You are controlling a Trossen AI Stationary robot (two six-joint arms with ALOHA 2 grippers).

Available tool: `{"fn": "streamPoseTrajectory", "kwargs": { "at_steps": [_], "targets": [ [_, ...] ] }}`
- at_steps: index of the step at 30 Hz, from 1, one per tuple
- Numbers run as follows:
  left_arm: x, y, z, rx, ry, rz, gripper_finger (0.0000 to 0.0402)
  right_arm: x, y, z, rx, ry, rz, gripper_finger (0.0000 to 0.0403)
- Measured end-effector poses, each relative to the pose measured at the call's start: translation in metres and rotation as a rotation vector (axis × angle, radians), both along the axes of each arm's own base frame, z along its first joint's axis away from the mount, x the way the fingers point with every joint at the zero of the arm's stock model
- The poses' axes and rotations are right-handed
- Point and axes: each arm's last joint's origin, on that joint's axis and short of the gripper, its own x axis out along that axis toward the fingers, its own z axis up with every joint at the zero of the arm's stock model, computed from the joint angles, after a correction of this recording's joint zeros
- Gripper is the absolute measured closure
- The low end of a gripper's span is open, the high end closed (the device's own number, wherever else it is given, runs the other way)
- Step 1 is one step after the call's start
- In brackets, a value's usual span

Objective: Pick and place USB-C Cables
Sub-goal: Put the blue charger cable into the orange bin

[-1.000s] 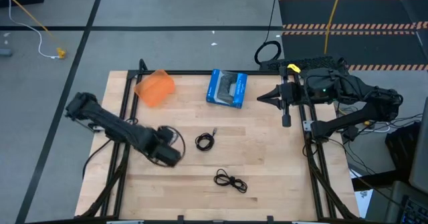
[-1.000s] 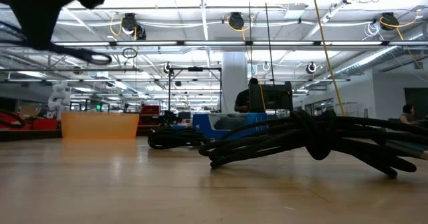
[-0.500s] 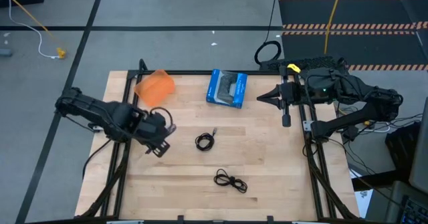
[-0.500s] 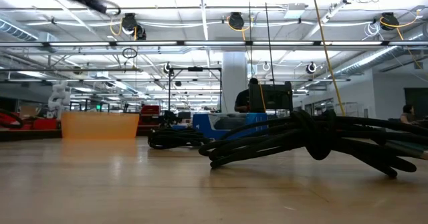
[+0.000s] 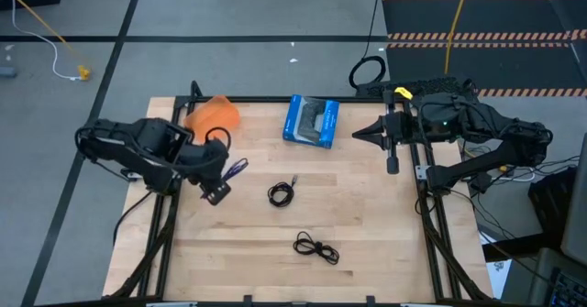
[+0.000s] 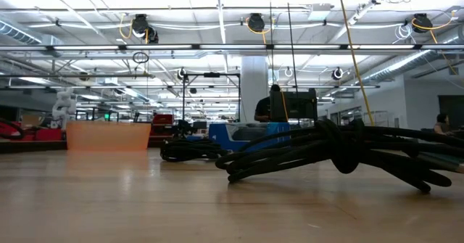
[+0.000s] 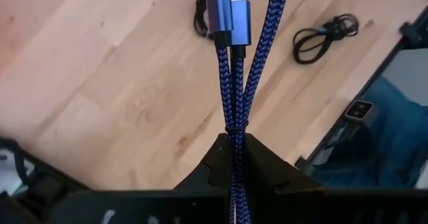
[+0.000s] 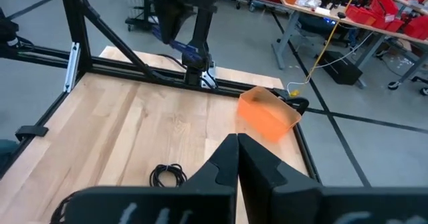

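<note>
Left claw: the left claw hangs over the left part of the table, just beside the orange bin; its fingers are closed tight on the blue-purple cable.
Blue-purple cable: held off the table, its braided strands running straight out from between the left claw's fingers in the left wrist view, with the metal plugs at the far end; in the high view only a short purple bit shows past the claw, the rest covered by the arm.
Coiled black cable: a small loose ring lying near the middle of the table, apart from the left claw; in the left wrist view it is mostly hidden behind the held cable.
Second black cable: a flatter tangle lying nearer the front edge of the table; in the low view it fills the foreground as a thick dark bundle.
Blue box: the blue box sits at the back of the table, between the orange bin and the right arm.
Right claw: the right claw waits at the back right edge of the table, near the blue box; its fingers are pressed together with nothing between them.
Low view: neither arm shows here; the orange bin stands at the far left, the blue box partly behind the cables.
</note>
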Motion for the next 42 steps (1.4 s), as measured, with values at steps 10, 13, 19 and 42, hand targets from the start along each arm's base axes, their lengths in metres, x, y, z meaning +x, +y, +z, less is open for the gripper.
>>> {"fn": "streamPoseTrajectory", "kwargs": {
  "at_steps": [10,13,19,42],
  "targets": [
    [0.002,0.017,0.009,0.045,-0.045,-0.056,0.0389,0.004,0.000,-0.012,0.035,0.028,-0.014,0.0403],
    [0.003,0.022,0.009,0.063,-0.048,-0.075,0.0389,0.009,0.000,-0.023,0.035,0.035,-0.014,0.0403],
    [0.005,0.044,0.009,0.112,-0.051,-0.099,0.0382,0.020,0.001,-0.042,0.045,0.037,-0.017,0.0403],
    [-0.018,0.168,0.002,0.279,0.053,0.084,0.0386,0.031,0.020,-0.092,0.116,0.085,0.037,0.0403]
  ]
}}
